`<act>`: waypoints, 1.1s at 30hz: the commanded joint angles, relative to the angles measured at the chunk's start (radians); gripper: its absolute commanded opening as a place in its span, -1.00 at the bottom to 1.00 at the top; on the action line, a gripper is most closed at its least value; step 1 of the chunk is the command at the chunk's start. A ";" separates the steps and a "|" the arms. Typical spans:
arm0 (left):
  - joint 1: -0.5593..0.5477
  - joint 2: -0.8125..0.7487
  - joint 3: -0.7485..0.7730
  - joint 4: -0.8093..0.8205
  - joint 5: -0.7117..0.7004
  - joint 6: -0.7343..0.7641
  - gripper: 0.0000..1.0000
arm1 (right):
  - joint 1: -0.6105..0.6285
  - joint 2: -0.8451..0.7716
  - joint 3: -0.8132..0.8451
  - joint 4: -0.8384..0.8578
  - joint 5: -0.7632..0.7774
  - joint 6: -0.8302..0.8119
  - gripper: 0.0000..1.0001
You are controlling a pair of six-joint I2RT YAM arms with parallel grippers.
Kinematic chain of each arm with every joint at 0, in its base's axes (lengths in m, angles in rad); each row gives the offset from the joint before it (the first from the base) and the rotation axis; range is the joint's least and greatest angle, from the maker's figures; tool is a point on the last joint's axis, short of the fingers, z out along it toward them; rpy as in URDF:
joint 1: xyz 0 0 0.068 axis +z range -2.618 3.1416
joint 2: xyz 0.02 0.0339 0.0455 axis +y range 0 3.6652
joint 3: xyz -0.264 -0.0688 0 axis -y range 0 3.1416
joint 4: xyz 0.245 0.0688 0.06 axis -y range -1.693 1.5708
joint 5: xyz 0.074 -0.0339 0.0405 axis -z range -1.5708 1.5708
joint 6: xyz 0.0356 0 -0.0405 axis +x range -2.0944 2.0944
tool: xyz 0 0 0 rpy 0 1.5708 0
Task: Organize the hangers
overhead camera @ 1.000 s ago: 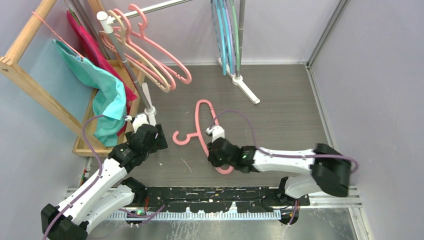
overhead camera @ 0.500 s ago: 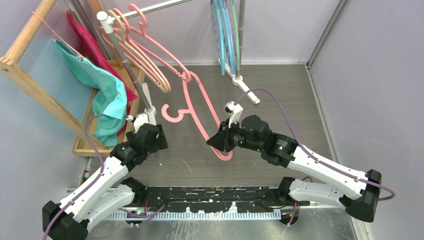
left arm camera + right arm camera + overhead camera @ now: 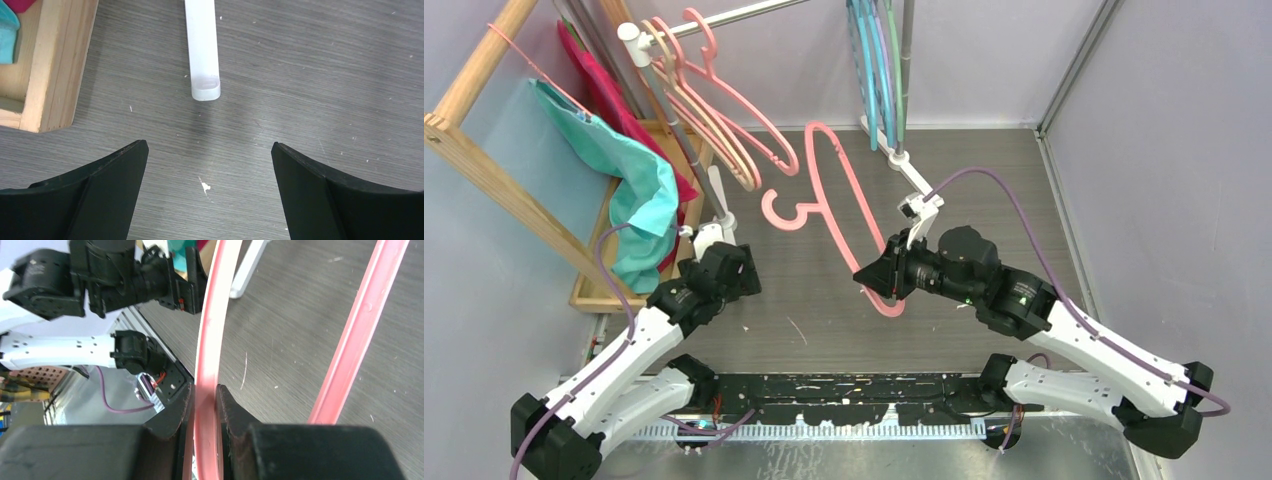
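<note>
The right gripper [image 3: 876,278] is closed on a thin pink plastic hanger [image 3: 889,308]. One arm of the hanger is pinched between the black fingers [image 3: 172,417], and it is held tilted above the grey wood-grain surface [image 3: 984,200]. The left gripper [image 3: 724,262] is spread wide over the surface, near a white rack foot [image 3: 202,50]. Farther back, pink and beige hangers [image 3: 724,120] are hung on a metal rail. Blue, green and lavender hangers [image 3: 876,70] are hung beside an upright grey pole.

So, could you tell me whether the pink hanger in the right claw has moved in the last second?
Yes. The pink hanger has been lifted up the view, its loop now beside the white rack foot.
</note>
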 commanded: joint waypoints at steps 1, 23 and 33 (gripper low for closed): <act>-0.002 -0.004 0.058 0.020 -0.020 0.020 0.96 | -0.008 -0.038 0.106 0.051 0.050 0.000 -0.98; -0.001 -0.049 0.055 0.000 -0.021 0.027 0.96 | -0.059 0.110 0.225 0.289 0.045 0.052 -0.98; -0.002 -0.062 0.057 0.001 -0.014 0.027 0.96 | -0.153 0.287 0.323 0.521 -0.080 0.167 -0.98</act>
